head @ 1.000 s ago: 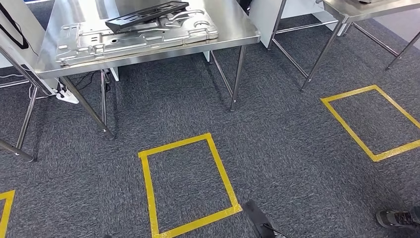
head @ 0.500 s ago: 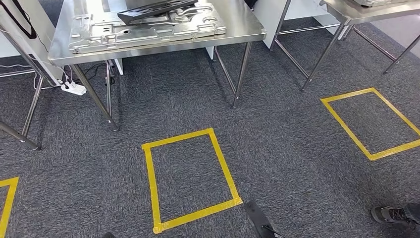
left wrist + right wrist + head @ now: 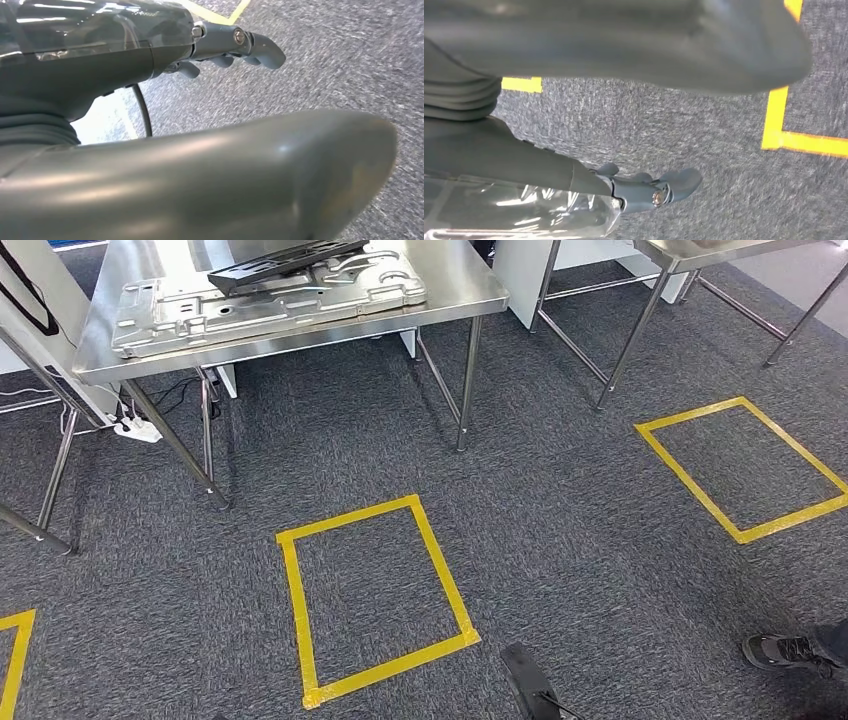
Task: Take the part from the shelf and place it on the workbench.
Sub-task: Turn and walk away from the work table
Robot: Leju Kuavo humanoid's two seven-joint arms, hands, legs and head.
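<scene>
Carpet, dark grey, covers the floor, marked with yellow tape rectangles: one directly ahead of the robot, a second off to the right, and a corner of a third at the far left edge. A steel workbench stands beyond the nearest rectangle. On its top lies a large pressed metal panel, flat, with a black tray-like part resting across its rear portion. Whether either is the part named in the task cannot be told; no shelf can be made out. A white power strip lies on the carpet beneath the bench's left end. The legs of a second steel table stand further right. A person's dark shoe rests on the carpet at the lower right.

Left hand, seen from its wrist camera, hangs over the carpet with its fingers loosely extended, apart and grasping nothing. Right hand, seen from its wrist camera, likewise hangs above the carpet near yellow tape, fingers released and slightly curved, with nothing between them.
</scene>
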